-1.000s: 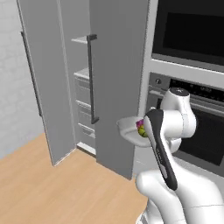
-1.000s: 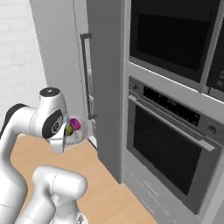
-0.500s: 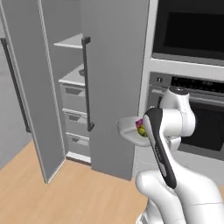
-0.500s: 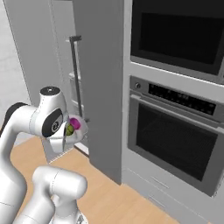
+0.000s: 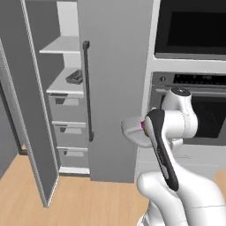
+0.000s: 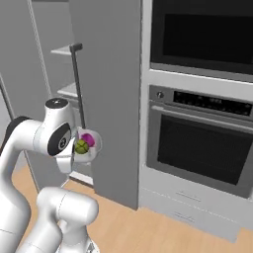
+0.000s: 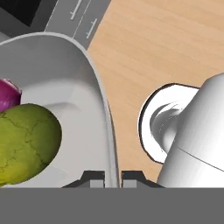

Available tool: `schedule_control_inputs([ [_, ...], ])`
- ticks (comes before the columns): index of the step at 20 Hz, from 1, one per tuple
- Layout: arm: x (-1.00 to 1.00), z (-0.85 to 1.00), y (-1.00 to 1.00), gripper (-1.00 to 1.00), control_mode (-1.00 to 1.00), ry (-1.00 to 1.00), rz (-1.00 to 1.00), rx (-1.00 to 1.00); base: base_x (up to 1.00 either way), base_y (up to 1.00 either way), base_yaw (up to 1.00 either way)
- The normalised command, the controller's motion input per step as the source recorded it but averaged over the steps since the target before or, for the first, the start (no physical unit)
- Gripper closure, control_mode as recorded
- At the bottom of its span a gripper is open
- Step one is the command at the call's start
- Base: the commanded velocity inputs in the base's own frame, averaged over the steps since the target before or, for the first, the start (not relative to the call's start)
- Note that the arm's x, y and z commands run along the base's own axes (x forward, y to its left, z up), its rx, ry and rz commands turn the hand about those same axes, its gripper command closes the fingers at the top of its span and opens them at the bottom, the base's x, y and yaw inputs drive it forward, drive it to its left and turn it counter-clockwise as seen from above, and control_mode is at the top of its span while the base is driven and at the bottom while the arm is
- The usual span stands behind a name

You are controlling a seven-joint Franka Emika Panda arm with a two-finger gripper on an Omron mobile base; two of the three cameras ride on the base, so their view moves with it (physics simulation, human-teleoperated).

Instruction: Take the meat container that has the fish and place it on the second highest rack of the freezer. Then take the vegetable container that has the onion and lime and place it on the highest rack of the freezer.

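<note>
My gripper (image 7: 112, 176) is shut on the rim of the vegetable container (image 7: 83, 83), a pale grey dish held level in front of the arm. The lime (image 7: 25, 146) and the purple onion (image 7: 8, 94) lie inside it. In the right base view the vegetable container (image 6: 91, 149) hangs beside the hand with the onion (image 6: 88, 139) and the lime (image 6: 81, 146) showing. The freezer (image 5: 115, 88) stands with its left door open. The meat container (image 5: 74, 77) rests on the second highest rack (image 5: 62, 84); the fish is hidden. The highest rack (image 5: 61, 46) is bare.
The freezer's right door, with its dark bar handle (image 5: 86, 88), stands shut between the dish and the racks. The open left door (image 5: 37, 132) juts out over the wooden floor (image 5: 79, 198). Drawers (image 5: 66, 128) sit below the racks. An oven column (image 6: 197, 143) stands to the right.
The whole picture has shifted: the base has moved, so the freezer now looks larger and nearer. The dish stays in my gripper, in the same place relative to the arm.
</note>
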Motion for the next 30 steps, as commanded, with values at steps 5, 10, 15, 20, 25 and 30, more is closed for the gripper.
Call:
schedule_control_inputs([
  [5, 0.00, 0.00, 0.00, 1.00, 1.00, 0.00, 0.00, 0.00, 0.00, 1.00, -0.43],
  [10, 0.00, 0.00, 0.00, 1.00, 1.00, 0.00, 0.00, 0.00, 0.03, 0.97, -0.37],
  [15, 0.00, 0.00, 0.00, 1.00, 1.00, 0.00, 0.00, 0.00, 0.16, 0.49, -0.18],
  [20, 0.00, 0.00, 0.00, 1.00, 1.00, 0.00, 0.00, 0.00, 0.34, 0.51, -0.06],
  [25, 0.00, 0.00, 0.00, 1.00, 1.00, 0.00, 0.00, 0.00, 0.51, 0.62, -0.06],
  [30, 0.00, 0.00, 0.00, 1.00, 1.00, 0.00, 0.00, 0.00, 0.55, 0.23, 0.00],
])
